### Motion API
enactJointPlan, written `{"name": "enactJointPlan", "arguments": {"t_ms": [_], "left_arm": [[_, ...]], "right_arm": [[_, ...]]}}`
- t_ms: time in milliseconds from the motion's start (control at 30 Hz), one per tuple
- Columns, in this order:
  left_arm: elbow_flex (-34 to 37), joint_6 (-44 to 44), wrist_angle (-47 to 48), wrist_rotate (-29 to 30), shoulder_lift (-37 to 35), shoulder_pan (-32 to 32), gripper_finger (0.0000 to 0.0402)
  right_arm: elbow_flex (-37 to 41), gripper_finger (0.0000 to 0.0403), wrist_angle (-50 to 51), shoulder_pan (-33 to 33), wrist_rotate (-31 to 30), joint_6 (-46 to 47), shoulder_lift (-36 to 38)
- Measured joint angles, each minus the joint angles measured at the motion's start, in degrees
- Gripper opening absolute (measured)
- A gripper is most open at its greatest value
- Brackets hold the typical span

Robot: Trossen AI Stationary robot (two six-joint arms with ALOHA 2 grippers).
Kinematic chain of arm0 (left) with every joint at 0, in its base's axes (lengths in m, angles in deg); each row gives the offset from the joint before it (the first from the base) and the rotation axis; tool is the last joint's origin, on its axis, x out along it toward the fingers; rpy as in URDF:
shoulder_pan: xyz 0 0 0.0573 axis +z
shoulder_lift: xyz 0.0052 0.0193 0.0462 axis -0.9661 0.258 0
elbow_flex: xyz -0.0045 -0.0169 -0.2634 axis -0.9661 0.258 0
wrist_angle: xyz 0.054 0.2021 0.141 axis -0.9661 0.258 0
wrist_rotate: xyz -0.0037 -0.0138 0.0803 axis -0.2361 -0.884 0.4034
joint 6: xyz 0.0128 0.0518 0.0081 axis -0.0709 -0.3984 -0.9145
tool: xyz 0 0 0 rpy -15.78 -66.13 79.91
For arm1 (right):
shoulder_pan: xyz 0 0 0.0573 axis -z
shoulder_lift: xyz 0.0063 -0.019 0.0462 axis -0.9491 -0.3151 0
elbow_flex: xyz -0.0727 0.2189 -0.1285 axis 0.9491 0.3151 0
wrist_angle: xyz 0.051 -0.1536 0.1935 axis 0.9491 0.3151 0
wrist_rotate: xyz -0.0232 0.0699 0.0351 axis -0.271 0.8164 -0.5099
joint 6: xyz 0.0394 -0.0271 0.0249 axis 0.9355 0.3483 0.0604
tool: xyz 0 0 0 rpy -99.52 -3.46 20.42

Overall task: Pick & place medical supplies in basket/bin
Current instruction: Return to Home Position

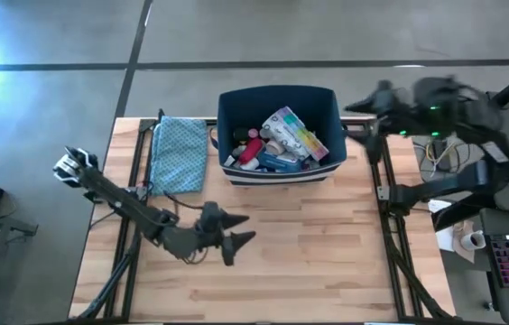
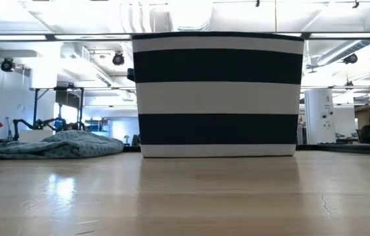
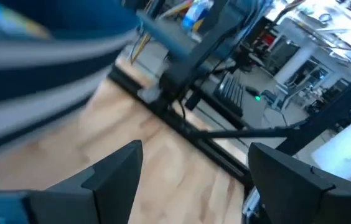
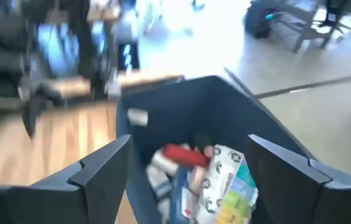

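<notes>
Left gripper (image 1: 249, 227), fingers spread, above the tabletop's near middle.
Navy fabric bin (image 1: 277, 90) of medical supplies (image 1: 282, 140) stands beyond it at the far edge; right gripper (image 4: 189, 142), fingers apart, by its right wall.

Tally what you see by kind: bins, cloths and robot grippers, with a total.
Blue bin: 1
Blue patterned cloth: 1
Grippers: 2, the left gripper and the right gripper, both open
Total: 4

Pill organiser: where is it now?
High view: the pill organiser lies topmost inside the navy bin, toward its right wall, at the far middle of the table. The patterned cloth lies left of the bin.
</notes>
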Motion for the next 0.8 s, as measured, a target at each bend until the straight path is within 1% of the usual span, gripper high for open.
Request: {"name": "enactJointPlan", "arguments": {"t_ms": [100,133,167,200,267,333,400,433,467,567,667,733,800], "left_arm": [[0.14,-4.51,0.01,-0.65,-2.61,1.4,0.0272],[0.45,-4.99,0.03,-2.33,-3.35,2.43,0.0272],[0.88,-5.2,0.02,-5.45,-4.04,3.81,0.0272],[1.31,-5.23,-0.1,-9.64,-4.36,5.6,0.0272],[2.45,-6.01,-1.9,-20.37,-4.26,9.63,0.0272],[3.78,-7.86,-6.58,-31.8,-2.88,13.85,0.0272],[4.73,-10.0,-11.31,-41.24,-1.63,17.56,0.0272],[4.85,-11.15,-11.78,-44.36,-1.52,19.11,0.0272],[4.84,-12.19,-11.7,-46.08,-1.53,20.49,0.0272],[4.55,-16.46,-8.59,-46.72,-3.12,23.81,0.0272],[4.52,-19.35,-5.99,-47.66,-6.81,26.91,0.0272],[4.79,-20.5,-3.33,-49.16,-10.41,28.99,0.0272],[5.83,-21.63,-0.02,-50.05,-14.28,30.87,0.0272]], "right_arm": [[0.03,0.0297,-1.31,0.02,-0.91,8.27,4.36],[0.07,0.0298,-1.34,-0.09,0.38,8.3,5.76],[0.07,0.03,-1.3,-0.31,3.12,6.76,7.03],[0.25,0.0302,-1.38,-0.47,7.68,4.7,8.08],[1.11,0.0305,-1.6,-0.65,18.1,2.29,9.62],[2.69,0.0308,-2.45,-0.67,26.56,2.15,10.32],[5.56,0.031,-1.9,-0.71,32.24,2.74,10.7],[7.45,0.0311,-1.76,-0.87,34.41,3.97,10.94],[9.55,0.0311,-1.76,-1.16,35.75,5.63,11.4],[17.26,0.0308,-2.85,-2.69,36.66,10.92,13.97],[25.84,0.0304,-9.92,-4.65,36.72,16.64,17.43],[31.14,0.0302,-17.86,-5.36,34.2,19.64,20.29],[36.04,0.0302,-24.32,-5.39,29.33,20.39,23.88]]}}
